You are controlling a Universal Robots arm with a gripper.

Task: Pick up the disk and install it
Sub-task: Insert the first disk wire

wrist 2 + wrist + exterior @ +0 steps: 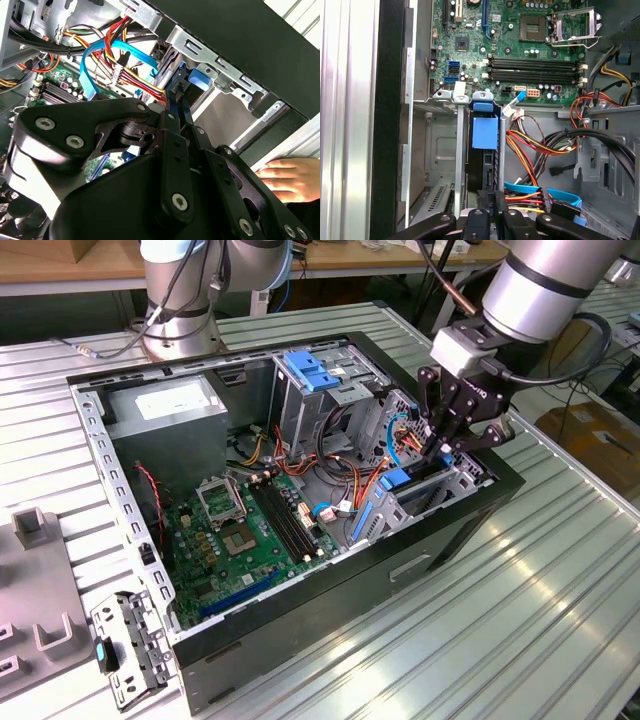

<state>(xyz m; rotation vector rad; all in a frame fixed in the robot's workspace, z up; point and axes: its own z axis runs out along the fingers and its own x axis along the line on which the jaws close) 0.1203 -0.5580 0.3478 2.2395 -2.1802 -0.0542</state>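
Observation:
The disk (482, 165) stands on edge in the narrow drive bay at the corner of the open computer case (460, 530), toward the exterior view's right. Its blue plastic bracket (485, 132) caps the end nearer the motherboard, and the bracket (398, 480) also shows blue in the exterior view. My gripper (440, 450) hangs straight over the bay. Its black fingers (487, 205) are pressed together at the disk's other end. In the second wrist view the fingertips (176, 100) reach down to the blue bracket (197, 77).
Red, yellow and blue cables (530, 150) run right beside the bay. The green motherboard (250, 530), a grey power supply box (165, 405) and a light-blue latch plate (310, 370) sit in the case. A person's hand (285, 177) is beyond the case's outer wall.

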